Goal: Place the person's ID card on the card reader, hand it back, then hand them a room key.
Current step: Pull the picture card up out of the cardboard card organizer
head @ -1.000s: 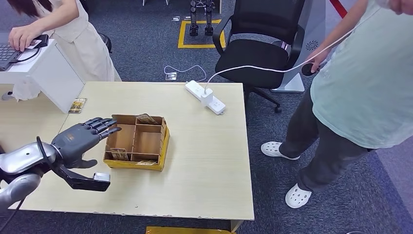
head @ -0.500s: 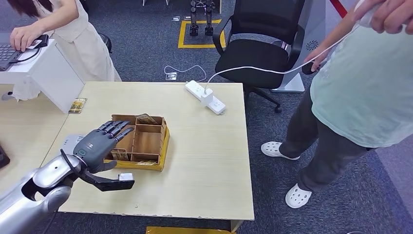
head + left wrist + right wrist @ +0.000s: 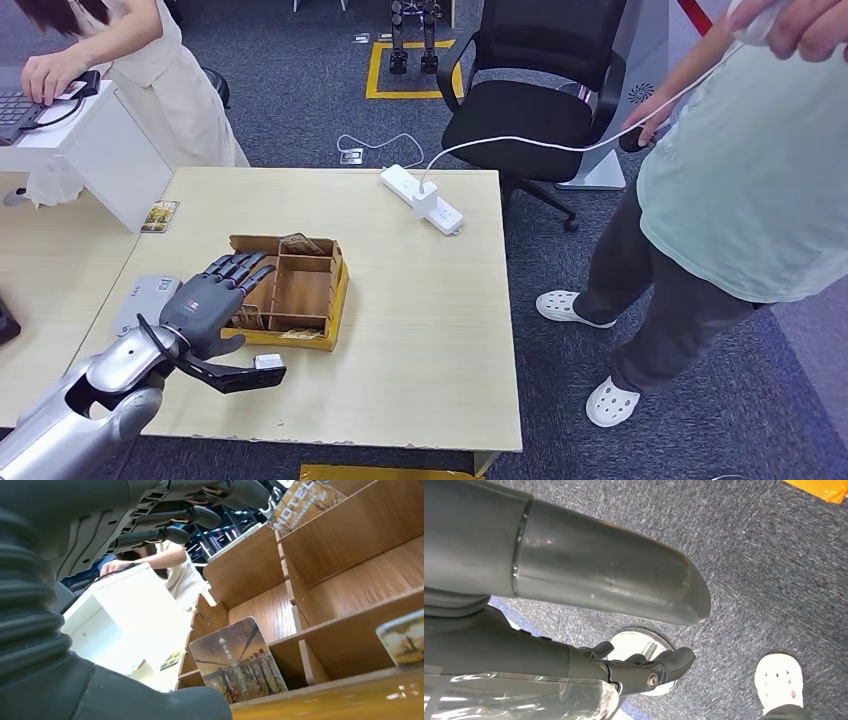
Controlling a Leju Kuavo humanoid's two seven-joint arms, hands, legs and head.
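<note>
Room key card stands upright, leaning in near-left compartment of wooden divided box; lower edge hidden behind box wall. Left hand hovers above it, fingers extended and spread, holding nothing, not touching card. Right hand hangs over carpet, partly hidden; grip unclear. Grey card reader just beside left hand.
</note>
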